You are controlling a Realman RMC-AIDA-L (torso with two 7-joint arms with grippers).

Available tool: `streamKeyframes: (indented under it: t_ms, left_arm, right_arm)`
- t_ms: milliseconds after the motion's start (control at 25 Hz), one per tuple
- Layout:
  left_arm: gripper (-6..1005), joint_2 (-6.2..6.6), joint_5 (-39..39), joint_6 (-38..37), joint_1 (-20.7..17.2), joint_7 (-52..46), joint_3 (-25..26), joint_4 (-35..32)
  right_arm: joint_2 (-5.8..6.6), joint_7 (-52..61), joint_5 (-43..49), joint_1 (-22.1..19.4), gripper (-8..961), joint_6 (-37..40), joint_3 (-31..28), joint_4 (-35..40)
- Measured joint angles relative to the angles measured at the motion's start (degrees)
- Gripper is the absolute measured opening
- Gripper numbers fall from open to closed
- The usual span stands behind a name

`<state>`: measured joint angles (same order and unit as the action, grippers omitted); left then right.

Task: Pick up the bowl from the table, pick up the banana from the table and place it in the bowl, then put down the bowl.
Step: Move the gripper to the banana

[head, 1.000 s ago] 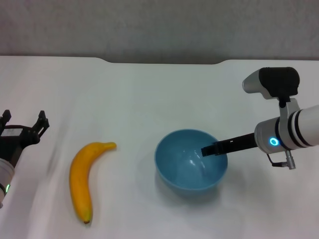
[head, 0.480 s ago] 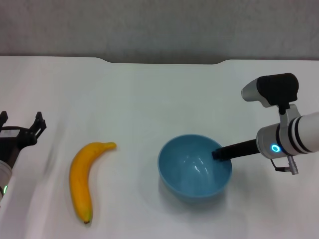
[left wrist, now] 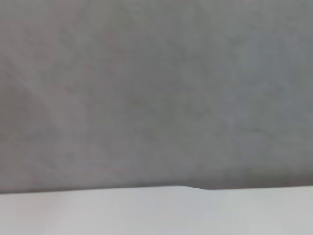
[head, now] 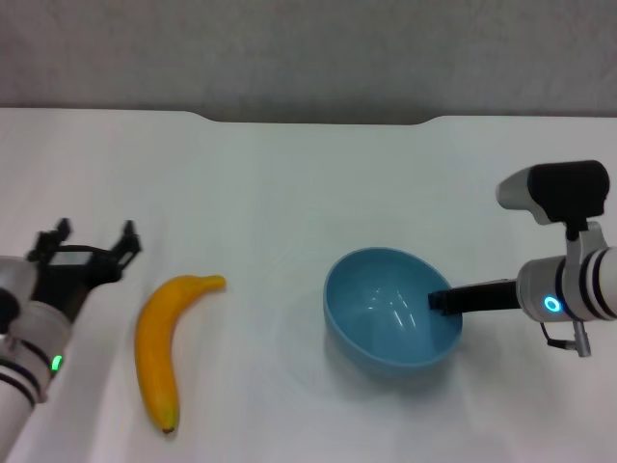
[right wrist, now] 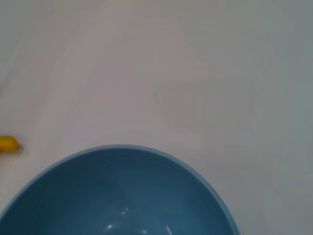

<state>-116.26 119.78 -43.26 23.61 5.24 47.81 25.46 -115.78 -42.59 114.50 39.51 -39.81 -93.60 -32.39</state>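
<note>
The light-blue bowl [head: 386, 313] is at the centre right of the head view, with my right gripper [head: 441, 300] shut on its right rim, one finger reaching inside. The right wrist view shows the bowl's glossy inside [right wrist: 122, 196] and the banana's tip [right wrist: 7, 143] at the edge. The yellow banana [head: 157, 344] lies on the white table [head: 289, 183] at the left, stem pointing right. My left gripper [head: 90, 243] is open just left of the banana's stem end and holds nothing.
The table's far edge has a shallow notch [head: 313, 120] against a grey wall. The left wrist view shows only that wall [left wrist: 156, 88] and a strip of table [left wrist: 146, 215].
The bowl has shifted to the right together with my right gripper. My left arm has moved right, closer to the banana. The banana has not moved.
</note>
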Motion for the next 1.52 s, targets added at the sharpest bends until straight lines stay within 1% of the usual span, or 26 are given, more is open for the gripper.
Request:
streamKeyframes:
  t_ms: [120,160,200,240,280,320,400,480,560,600,640,680,760,800,920,1080,1200,1280,1440,1520]
  left_arm:
    - [910,0.67,-0.1,6.49,0.66,1.38,-0.54,4.34]
    - [910,1.0,-0.32,10.69,1.2,2.63,0.07,6.31]
    - [910,1.24,-0.45,13.96,1.76,3.59,0.9,7.9]
    - [910,1.67,-0.69,21.78,2.62,5.82,4.07,11.22]
    - [910,1.67,-0.69,21.78,2.62,5.82,4.07,11.22]
    - [910,1.84,-0.69,25.28,2.71,7.0,6.39,13.29]
    - [910,2.02,-0.72,29.5,2.48,8.97,9.56,16.28]
    - [909,1.96,-0.76,34.66,1.97,12.28,13.71,20.15]
    - [908,1.48,-0.77,39.44,1.46,15.8,17.72,23.28]
    - [908,1.08,-0.78,42.93,1.1,18.0,20.57,25.16]
    - [907,0.46,-0.78,49.82,0.76,21.47,25.71,27.8]
    - [907,0.46,-0.78,49.82,0.76,21.47,25.71,27.8]
    - [906,0.15,-0.76,55.47,0.83,23.45,29.97,29.28]
    - [906,0.16,-0.57,59.7,1.34,24.41,32.83,29.77]
    - [905,0.38,0.6,65.65,2.35,26.54,37.94,29.78]
    - [904,0.2,5.82,68.84,2.77,28.14,43.26,29.97]
    - [903,0.27,10.92,72.54,4.25,27.43,45.39,30.09]
    - [902,0.33,15.95,76.49,6.0,26.12,46.94,30.1]
    - [900,0.47,26.55,84.35,9.62,20.07,47.89,30.12]
    - [899,0.65,28.86,87.5,10.9,18.11,47.91,30.15]
  right_arm:
    - [0.11,0.0,-1.36,-3.27,35,1.07,1.81,-3.15]
    - [0.13,0.0,-1.57,-4.63,35,1.58,2.35,-4.28]
    - [0.13,0.0,-1.57,-5.0,36,1.8,2.52,-4.61]
    - [0.14,0.0,-1.58,-5.25,36,1.94,2.69,-4.78]
    - [0.14,0.0,-1.58,-5.25,36,1.94,2.69,-4.78]
    - [0.14,0.0,-1.58,-5.33,36,2.0,2.77,-4.88]
    - [0.14,0.01,-1.59,-5.44,36,2.02,2.78,-4.9]
    - [0.14,0.01,-1.6,-5.78,36,2.1,2.78,-4.99]
    - [0.12,0.03,-1.61,-6.08,36,2.27,2.78,-5.07]
    - [0.12,0.03,-1.61,-6.13,36,2.32,2.8,-5.08]
    - [0.12,0.04,-1.61,-6.15,36,2.38,2.84,-5.09]
    - [0.12,0.04,-1.61,-6.15,36,2.4,2.89,-5.1]
    - [0.12,0.05,-1.61,-6.16,36,2.46,3.05,-5.14]
    - [0.14,0.06,-1.61,-6.16,37,2.5,3.15,-5.16]
    - [0.19,0.1,-1.61,-6.15,37,2.58,3.39,-5.16]
    - [0.21,0.1,-1.62,-6.13,37,2.73,3.42,-4.92]
    - [0.21,0.1,-1.62,-6.11,36,2.91,3.42,-4.72]
    - [0.21,0.1,-1.62,-6.11,36,3.04,3.47,-4.68]
    - [0.2,0.11,-1.63,-6.1,36,3.18,3.53,-4.65]
    - [0.21,0.17,-1.63,-6.11,37,3.25,3.53,-4.61]
